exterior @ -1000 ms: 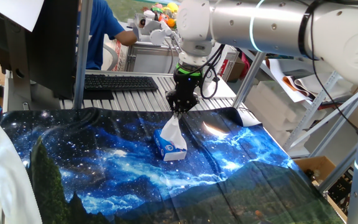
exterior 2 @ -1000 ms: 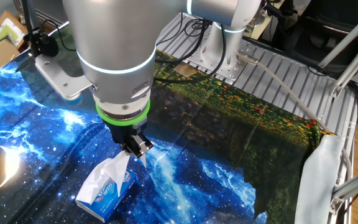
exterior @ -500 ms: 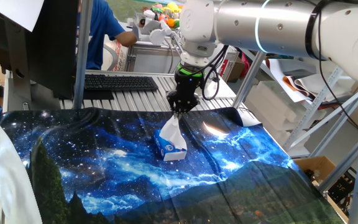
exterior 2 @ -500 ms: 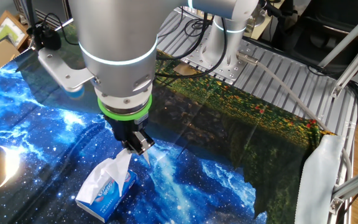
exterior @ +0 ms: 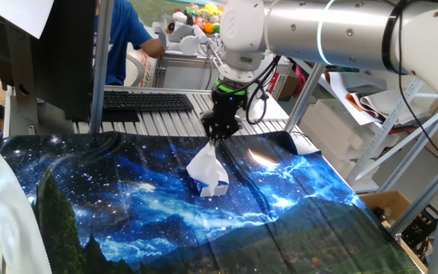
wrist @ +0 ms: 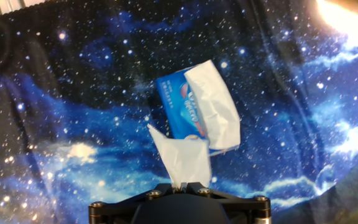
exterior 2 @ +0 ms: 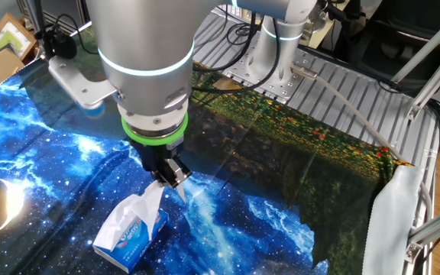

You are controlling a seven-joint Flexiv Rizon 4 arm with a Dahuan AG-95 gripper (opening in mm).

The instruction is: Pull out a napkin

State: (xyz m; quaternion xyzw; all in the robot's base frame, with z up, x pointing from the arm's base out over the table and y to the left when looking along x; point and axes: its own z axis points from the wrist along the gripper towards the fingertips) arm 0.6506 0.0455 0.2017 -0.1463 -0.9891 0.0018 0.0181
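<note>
So at this point your gripper (exterior 2: 168, 177) was clamped on the top corner of the napkin (wrist: 182, 158), with the sheet pinched right between the fingers in the hand view. That grip up high makes sense to me: grabbing the free end lets you draw the sheet straight up instead of dragging the pack around.

Below that, the napkin stretched down from the jaws to the tissue pack (exterior 2: 132, 238), fanning out wider toward the bottom. Its lower end was at the pack's opening, so I'd say it wasn't fully out yet. More white tissue bunched out of the top of the pack beside it.

The pack sat on the galaxy-print cloth (exterior: 112, 205), and nothing appeared to hold it down.
</note>
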